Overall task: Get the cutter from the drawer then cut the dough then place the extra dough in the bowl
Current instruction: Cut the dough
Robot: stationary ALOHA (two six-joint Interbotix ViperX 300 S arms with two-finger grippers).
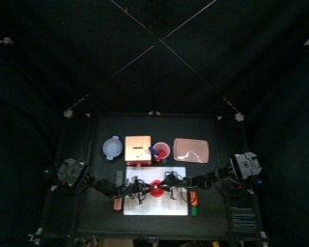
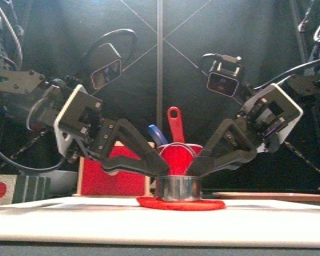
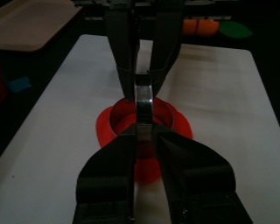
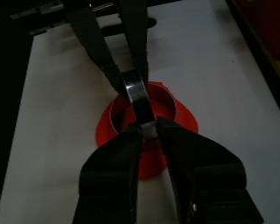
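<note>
The white cutting board (image 2: 69, 215) is lying nearest, dough (image 2: 180, 204) and cutter (image 2: 180, 187) sitting lower centre; left tool (image 2: 155, 179) and right tool (image 2: 206, 177) are clamping the cutter's handle, and uneven pressing could be dragging the dough sideways

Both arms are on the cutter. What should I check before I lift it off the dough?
1. Cutter upright on the dough, dough showing all round it: ok.
2. Left gripper shut on the cutter's handle: ok.
3. Right gripper shut on the opposite side: ok.
4. Dough lying flat on the white board: ok.
5. Cut gone right through the dough: cannot tell, the cutter's lower edge is hidden.
6. Bowl standing free at the table's back left for the extra dough: ok.
</note>
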